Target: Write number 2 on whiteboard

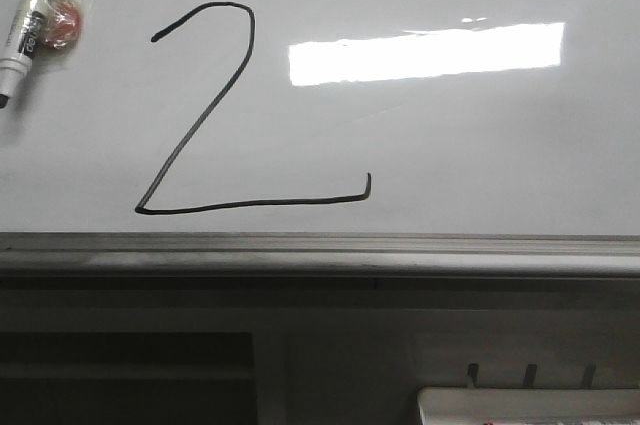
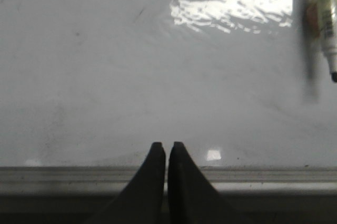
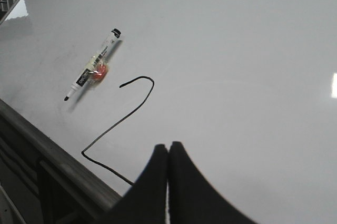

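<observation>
A large black hand-drawn number 2 [image 1: 240,115] stands on the glossy whiteboard [image 1: 480,145], left of a bright light reflection. Its curved top and diagonal show in the right wrist view as the number 2 [image 3: 124,116], with its base partly hidden behind my fingers. A white marker [image 1: 30,20] lies on the board at the far left, with a small red piece beside it; the marker [image 3: 92,66] is apart from both grippers. My left gripper [image 2: 167,146] is shut and empty near the board's edge rail. My right gripper [image 3: 168,146] is shut and empty over the board.
A grey metal edge rail [image 1: 320,250] runs along the board's near side. Below it is a dark cabinet panel [image 1: 130,365], and a white tray [image 1: 530,407] sits at the lower right. The marker [image 2: 327,21] shows at the edge of the left wrist view.
</observation>
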